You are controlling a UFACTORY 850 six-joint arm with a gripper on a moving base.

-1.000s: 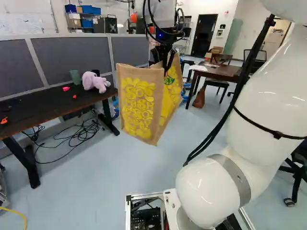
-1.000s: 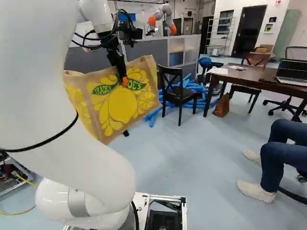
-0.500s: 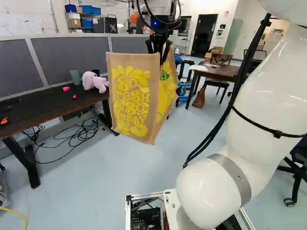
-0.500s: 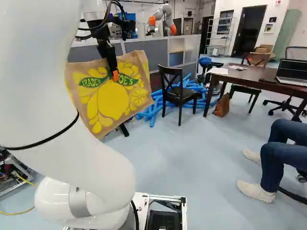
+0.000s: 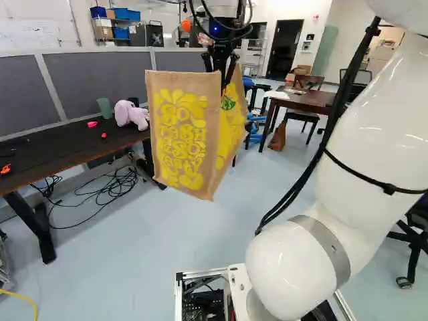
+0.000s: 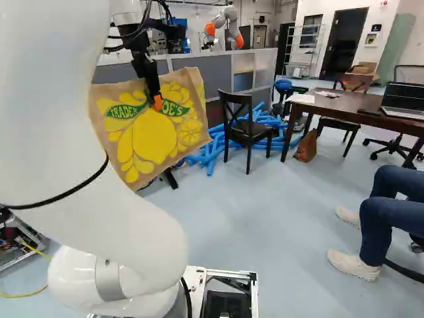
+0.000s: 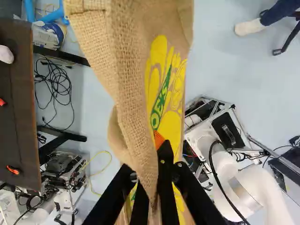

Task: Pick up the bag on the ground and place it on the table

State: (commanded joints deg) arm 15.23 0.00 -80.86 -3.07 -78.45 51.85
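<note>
My gripper (image 6: 158, 103) is shut on the upper edge of the tan bag (image 6: 149, 142) with yellow print, which hangs clear of the floor. In the left base view the bag (image 5: 182, 134) hangs just past the end of the dark table (image 5: 77, 144), overlapping its corner in sight. The wrist view has the gripper (image 7: 153, 157) closed over the folded burlap of the bag (image 7: 133, 84); one orange pad (image 7: 159, 139) shows, the other is behind cloth. The table (image 7: 21, 117) lies to one side, below the bag.
On the table are a pink plush toy (image 5: 130, 114), a green cup (image 5: 105, 107) and small red items. Cables (image 5: 120, 187) lie on the floor. A grey partition (image 5: 110, 79) stands behind the table. Beyond are a black chair (image 6: 245, 126), blue tubes (image 6: 212, 152) and another robot (image 6: 228, 23).
The arm has carried the bag leftward in both base views, toward the dark table, and the bag has turned a little. Most of this came in the earlier half second. The base has stayed put.
</note>
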